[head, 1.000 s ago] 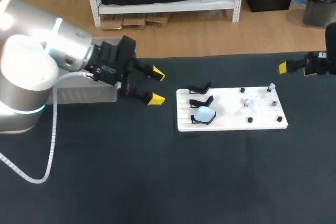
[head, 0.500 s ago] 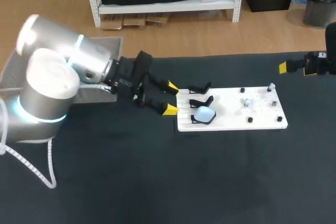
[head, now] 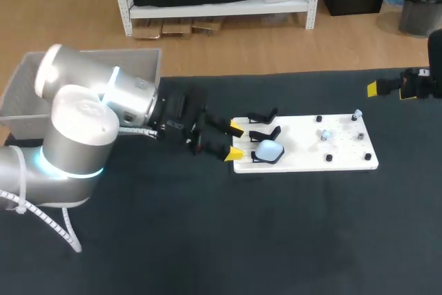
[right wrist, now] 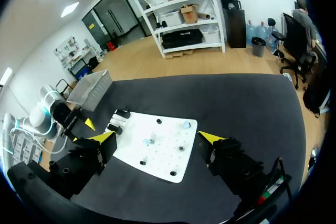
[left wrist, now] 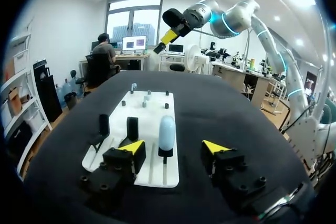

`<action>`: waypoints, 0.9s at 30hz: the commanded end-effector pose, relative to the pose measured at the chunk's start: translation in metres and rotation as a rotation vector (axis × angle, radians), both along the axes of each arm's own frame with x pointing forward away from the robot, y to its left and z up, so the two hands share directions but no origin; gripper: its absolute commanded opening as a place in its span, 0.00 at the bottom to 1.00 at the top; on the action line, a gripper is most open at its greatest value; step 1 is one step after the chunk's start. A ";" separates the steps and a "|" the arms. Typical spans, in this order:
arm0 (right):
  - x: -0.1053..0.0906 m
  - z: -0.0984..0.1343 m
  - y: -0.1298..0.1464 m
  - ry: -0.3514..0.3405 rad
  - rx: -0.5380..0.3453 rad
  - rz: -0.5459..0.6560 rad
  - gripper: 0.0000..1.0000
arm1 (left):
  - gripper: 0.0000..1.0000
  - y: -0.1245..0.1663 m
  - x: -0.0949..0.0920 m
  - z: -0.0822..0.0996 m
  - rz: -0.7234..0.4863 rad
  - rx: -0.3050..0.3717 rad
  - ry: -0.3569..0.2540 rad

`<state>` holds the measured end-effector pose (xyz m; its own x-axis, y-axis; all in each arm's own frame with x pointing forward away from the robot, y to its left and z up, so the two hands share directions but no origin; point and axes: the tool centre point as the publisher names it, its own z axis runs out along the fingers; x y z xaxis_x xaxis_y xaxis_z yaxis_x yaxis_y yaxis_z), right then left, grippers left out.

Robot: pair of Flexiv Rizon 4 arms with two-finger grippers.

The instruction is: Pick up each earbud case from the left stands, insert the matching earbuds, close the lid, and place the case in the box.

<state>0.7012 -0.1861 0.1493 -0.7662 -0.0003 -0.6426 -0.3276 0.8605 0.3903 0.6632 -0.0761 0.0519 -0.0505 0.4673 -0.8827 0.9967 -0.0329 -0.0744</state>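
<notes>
Brings the left end effector (head: 236,141) right across the bench (head: 207,240) to the left edge of the white board (head: 304,162), fingers apart, empty. Puts the pale-blue earbud case (head: 268,149), on the near left stand (head: 255,159), just ahead. Signals the grasp approach. Leaves the right end effector (right wrist: 156,140) spread, far right.

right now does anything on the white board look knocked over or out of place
Nothing stands out. The pale blue case sits upright on its stand on the white board, the other two stands are empty, and the left gripper is open short of it.
</notes>
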 end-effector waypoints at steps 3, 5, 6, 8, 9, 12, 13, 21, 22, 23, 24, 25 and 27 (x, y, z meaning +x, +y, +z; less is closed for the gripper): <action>0.000 0.000 0.000 0.001 -0.001 0.000 1.00 | 0.69 -0.013 0.000 -0.012 0.010 -0.006 -0.022; 0.000 0.000 0.000 0.001 -0.001 0.000 1.00 | 0.66 -0.016 0.002 -0.014 0.016 -0.006 -0.035; 0.000 0.000 0.000 0.001 -0.001 0.000 1.00 | 0.65 -0.018 0.002 -0.015 0.016 -0.007 -0.038; 0.000 0.000 0.000 0.001 -0.001 0.000 1.00 | 0.63 -0.021 0.004 -0.017 0.016 -0.009 -0.040; 0.000 0.000 0.000 0.001 -0.001 0.000 1.00 | 0.63 -0.022 0.005 -0.017 0.016 -0.010 -0.041; 0.000 0.000 0.000 0.001 -0.001 0.000 1.00 | 0.57 -0.024 0.008 -0.020 0.019 -0.016 -0.037; 0.000 0.000 0.000 0.001 -0.001 0.000 1.00 | 0.57 -0.025 0.008 -0.021 0.021 -0.018 -0.034; 0.000 0.000 0.000 0.001 -0.001 0.000 1.00 | 0.55 -0.030 0.014 -0.027 0.041 -0.029 -0.023; 0.000 0.000 0.000 0.001 -0.001 0.000 1.00 | 0.53 -0.031 0.015 -0.028 0.042 -0.030 -0.023; 0.000 0.000 0.000 0.001 -0.001 0.000 1.00 | 0.52 -0.031 0.015 -0.028 0.042 -0.031 -0.024; 0.000 0.000 0.000 0.001 -0.001 0.000 1.00 | 0.52 -0.032 0.015 -0.028 0.041 -0.033 -0.025; 0.000 0.000 0.000 0.001 -0.001 0.000 1.00 | 0.51 -0.032 0.015 -0.029 0.039 -0.034 -0.027; 0.000 0.000 0.000 0.001 -0.001 0.000 1.00 | 0.52 -0.033 0.015 -0.029 0.033 -0.033 -0.030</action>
<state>0.7012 -0.1861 0.1493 -0.7662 -0.0002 -0.6426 -0.3276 0.8605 0.3903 0.6763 -0.1068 0.0260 -0.0409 0.4393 -0.8974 0.9990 0.0005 -0.0453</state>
